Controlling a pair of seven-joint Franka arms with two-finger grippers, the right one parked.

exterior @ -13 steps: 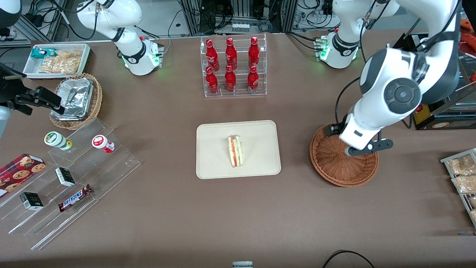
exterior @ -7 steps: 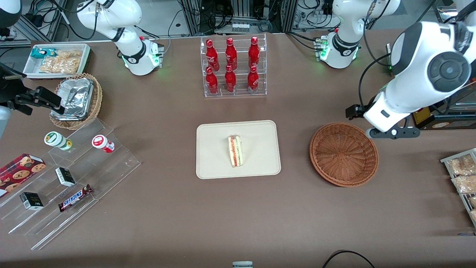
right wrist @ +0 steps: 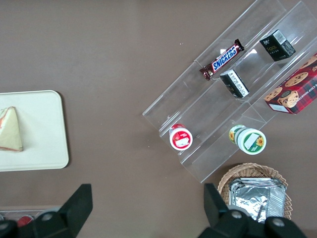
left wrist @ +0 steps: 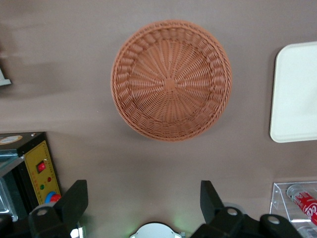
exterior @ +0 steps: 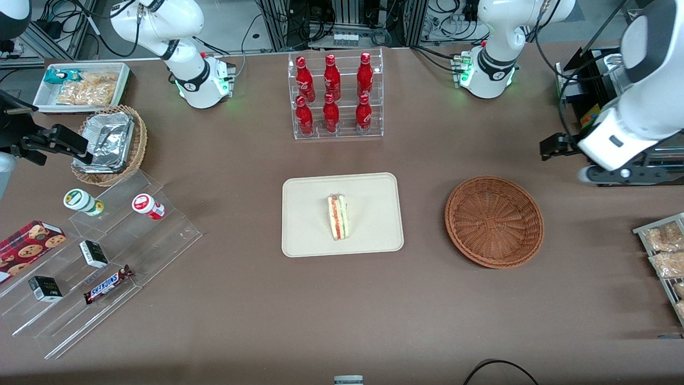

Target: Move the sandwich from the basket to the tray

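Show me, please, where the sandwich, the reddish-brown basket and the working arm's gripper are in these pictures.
sandwich (exterior: 337, 217), front view, on its striped cut edge, lying on the tray (exterior: 310, 235).
basket (left wrist: 171, 80), left wrist view, on its woven floor.
gripper (left wrist: 143, 203), left wrist view, midway between its open fingers, above the table beside the basket.

left arm: glossy white rounded shells, grey joint cap | black cable | gripper (left wrist: 143, 203): black fingers (left wrist: 74, 198), spread
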